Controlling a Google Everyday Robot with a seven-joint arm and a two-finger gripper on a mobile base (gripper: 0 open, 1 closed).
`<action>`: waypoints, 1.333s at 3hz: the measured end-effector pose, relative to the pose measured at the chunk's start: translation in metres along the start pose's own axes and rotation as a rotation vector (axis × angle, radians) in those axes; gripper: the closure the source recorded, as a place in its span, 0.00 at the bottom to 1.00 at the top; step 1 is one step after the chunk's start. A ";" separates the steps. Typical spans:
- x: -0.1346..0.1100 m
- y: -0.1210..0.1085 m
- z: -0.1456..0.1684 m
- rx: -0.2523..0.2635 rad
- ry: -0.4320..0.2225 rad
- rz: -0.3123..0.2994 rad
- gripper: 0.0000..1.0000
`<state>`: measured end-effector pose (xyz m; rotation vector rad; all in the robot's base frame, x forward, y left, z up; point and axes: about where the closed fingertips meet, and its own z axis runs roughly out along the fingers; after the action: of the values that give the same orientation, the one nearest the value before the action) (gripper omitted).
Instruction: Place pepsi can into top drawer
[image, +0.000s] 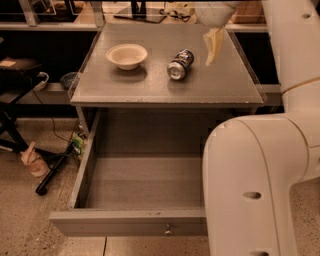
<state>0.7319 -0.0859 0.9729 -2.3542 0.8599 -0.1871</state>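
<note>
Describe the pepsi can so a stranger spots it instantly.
On the grey cabinet top above the open top drawer, the pepsi can lies on its side between the white bowl and the gripper hanging to its right. It alone is dark, cylindrical metal.

The pepsi can (180, 64) is shiny metal, the top drawer (125, 223) matt, the claw (210, 59) near the can smooth plastic.

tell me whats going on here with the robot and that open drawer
A one-armed robot is working on putting the pepsi can into the top drawer. The drawer is pulled out, and the part of its inside that shows holds nothing. The can lies on its side on the cabinet top, beside a white bowl. The gripper hovers close by the can without touching it, so nothing is picked up yet.
</note>
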 end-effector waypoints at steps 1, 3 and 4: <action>0.010 0.005 0.022 -0.021 -0.001 0.036 0.00; 0.020 0.003 0.081 -0.044 -0.026 0.057 0.00; 0.025 0.001 0.086 -0.038 -0.011 0.066 0.00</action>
<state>0.7789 -0.0586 0.9018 -2.3552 0.9421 -0.1314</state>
